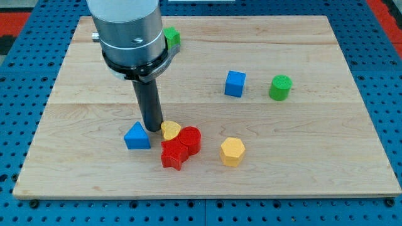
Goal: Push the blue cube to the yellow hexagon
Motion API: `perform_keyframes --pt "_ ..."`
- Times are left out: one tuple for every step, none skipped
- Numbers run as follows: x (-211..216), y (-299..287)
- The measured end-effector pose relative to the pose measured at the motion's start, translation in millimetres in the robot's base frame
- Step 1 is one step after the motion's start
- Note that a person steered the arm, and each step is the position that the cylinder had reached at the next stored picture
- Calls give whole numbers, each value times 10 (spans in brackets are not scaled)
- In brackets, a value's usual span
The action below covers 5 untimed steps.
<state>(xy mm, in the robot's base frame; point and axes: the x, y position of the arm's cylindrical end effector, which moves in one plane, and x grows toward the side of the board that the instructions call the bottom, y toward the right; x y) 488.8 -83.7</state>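
Observation:
The blue cube (235, 83) sits right of the board's middle, toward the view's top. The yellow hexagon (232, 151) lies below it, toward the view's bottom, about a hundred pixels away. My tip (153, 129) rests on the board far left of both, between a blue triangular block (137, 136) and a small yellow heart-like block (170, 130), close to each. The rod rises from there into the grey arm body (130, 31) at the view's top left.
A red cylinder (190, 139) and a red star-shaped block (173, 154) cluster right below my tip. A green cylinder (280, 87) stands right of the blue cube. A green block (172, 36) peeks out behind the arm. The wooden board (314, 176) lies on a blue pegboard.

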Motion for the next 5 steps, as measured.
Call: perform_keyframes --pt "-630 396" --pt "-1038 563" --pt "-1219 1019" --pt "-688 1626" --pt "110 1777"
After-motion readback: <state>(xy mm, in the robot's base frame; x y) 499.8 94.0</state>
